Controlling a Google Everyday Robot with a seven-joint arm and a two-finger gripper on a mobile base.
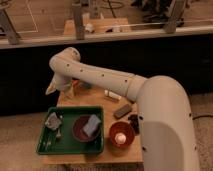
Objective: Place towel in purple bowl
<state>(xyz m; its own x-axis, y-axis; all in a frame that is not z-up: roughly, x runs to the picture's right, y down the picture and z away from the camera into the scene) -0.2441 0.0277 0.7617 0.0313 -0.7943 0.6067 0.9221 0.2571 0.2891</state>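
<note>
A dark purple bowl [81, 130] sits in a green tray [47, 146] on the wooden table. A grey-blue folded cloth, which looks like the towel [92, 125], lies in the bowl, leaning on its right side. A second crumpled grey item [52, 120] lies in the tray left of the bowl. My gripper [52, 89] hangs at the table's back left corner, above and behind the tray, apart from both. I see nothing in it.
A red bowl [121, 135] with a white object in it stands right of the tray. A dark bar [123, 110], a white tube [112, 95] and a dark clump [134, 121] lie on the table [117, 154]. My arm [115, 82] spans the back of it.
</note>
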